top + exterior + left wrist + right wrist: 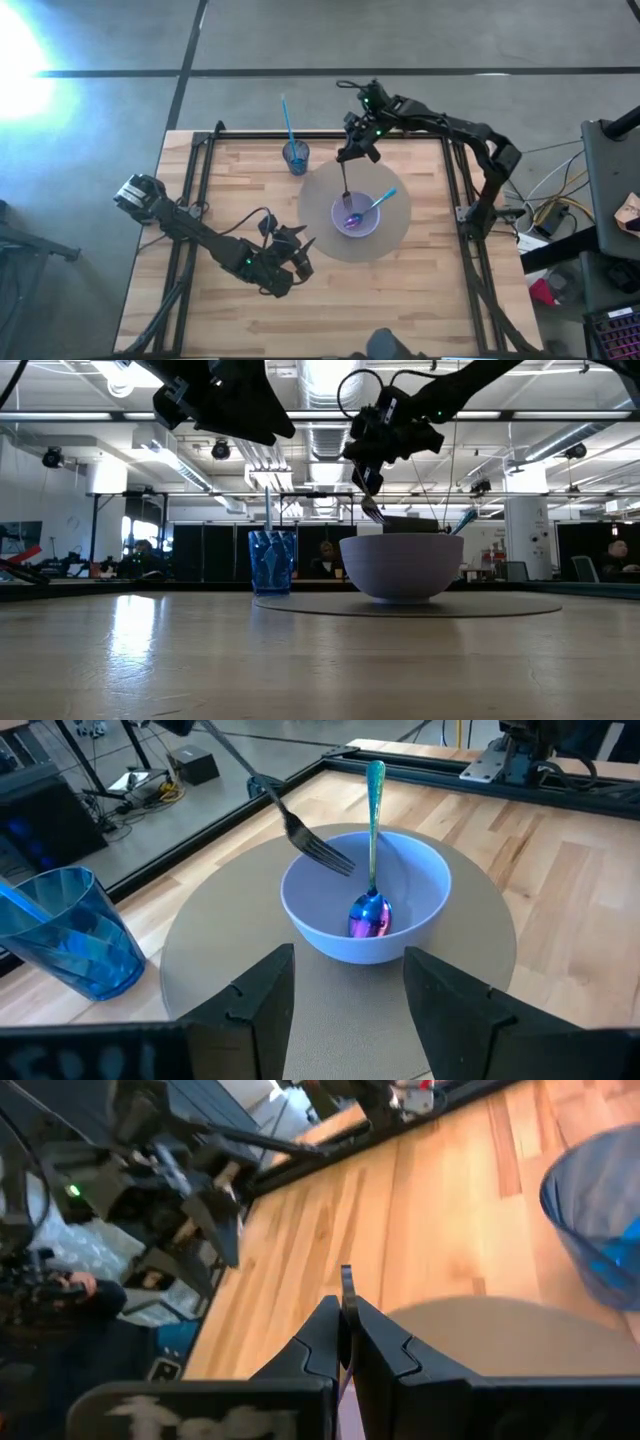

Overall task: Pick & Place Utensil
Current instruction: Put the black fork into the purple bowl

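Note:
A lavender bowl stands on a round grey mat at mid-table. In it lies an iridescent spoon, its blue handle leaning on the rim. My right gripper hangs over the mat's far edge, shut on a dark fork whose tines hover just above the bowl's rim. A blue cup with a blue utensil standing in it sits at the far side, left of the mat. My left gripper is open, raised at the mat's near left, facing the bowl. My right gripper pinches the fork's handle near its free end between its two shut fingers, and the handle's tip sticks out past them. The fingers come slanting down from the table's far right. The fork hangs slanting below them, tines lowest, clear of the bowl.
Black frame rails run along the table's left and right edges. Bare wood lies along the near side and left of the mat. People and equipment show in the room beyond the table.

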